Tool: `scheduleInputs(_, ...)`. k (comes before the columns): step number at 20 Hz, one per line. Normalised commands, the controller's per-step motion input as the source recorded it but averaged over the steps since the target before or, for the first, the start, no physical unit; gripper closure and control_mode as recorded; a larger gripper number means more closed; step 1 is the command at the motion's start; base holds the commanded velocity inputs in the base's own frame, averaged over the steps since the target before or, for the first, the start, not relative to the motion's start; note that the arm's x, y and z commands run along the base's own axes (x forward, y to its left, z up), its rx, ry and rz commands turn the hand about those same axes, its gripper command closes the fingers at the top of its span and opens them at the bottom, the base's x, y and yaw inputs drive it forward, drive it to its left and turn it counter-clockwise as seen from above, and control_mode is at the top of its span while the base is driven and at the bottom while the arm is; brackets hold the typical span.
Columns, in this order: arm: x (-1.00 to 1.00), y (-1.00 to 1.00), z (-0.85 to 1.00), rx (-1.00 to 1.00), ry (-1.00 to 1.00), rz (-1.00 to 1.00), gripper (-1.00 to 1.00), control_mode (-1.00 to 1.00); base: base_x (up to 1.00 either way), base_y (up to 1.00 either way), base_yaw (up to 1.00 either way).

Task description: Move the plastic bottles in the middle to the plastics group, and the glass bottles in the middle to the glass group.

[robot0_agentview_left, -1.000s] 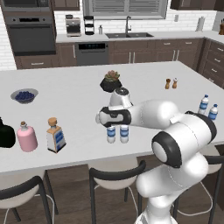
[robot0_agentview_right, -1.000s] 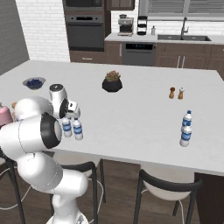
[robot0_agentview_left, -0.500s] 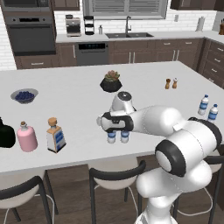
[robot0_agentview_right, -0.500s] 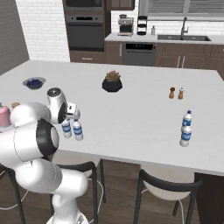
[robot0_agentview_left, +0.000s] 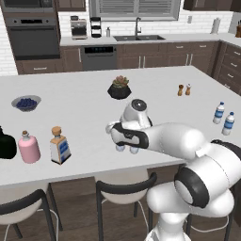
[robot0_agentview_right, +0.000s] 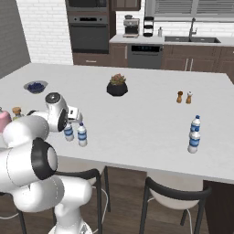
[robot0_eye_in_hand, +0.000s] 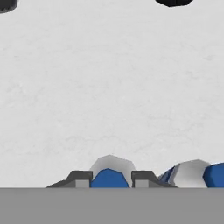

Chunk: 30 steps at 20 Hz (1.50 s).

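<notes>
the pincer is clamped round one plastic bottle, its twin just beside, on the worktop.

White island counter, dark cabinets, wall oven, brick-tiled wall, wooden floor.

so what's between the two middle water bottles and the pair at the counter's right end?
Bare white counter. In the right base view nothing stands between the middle bottles and the right-end pair; the shakers sit farther back.
</notes>
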Motion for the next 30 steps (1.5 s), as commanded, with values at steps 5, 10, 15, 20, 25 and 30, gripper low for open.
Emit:
scheduleInputs(5,-0.09,0.04,0.52,0.00,-0.01,0.00,1.00,-1.00,0.00,0.00,0.00)
scheduleInputs(10,-0.28,-0.07,0.59,0.00,0.01,0.00,1.00,-1.00,0.00,0.00,0.00)
scheduleInputs(15,-0.40,-0.28,0.73,0.00,0.00,0.00,1.00,-1.00,0.00,0.00,0.00)
scheduleInputs(20,-0.76,-0.54,0.46,0.00,0.01,-0.03,1.00,-1.00,0.00,0.00,0.00)
scheduleInputs(25,-0.50,-0.71,0.32,-0.01,-0.03,-0.08,1.00,-1.00,0.00,0.00,0.00)
scheduleInputs(30,-0.23,-0.87,0.10,-0.01,0.00,-0.13,1.00,-1.00,0.00,0.00,0.00)
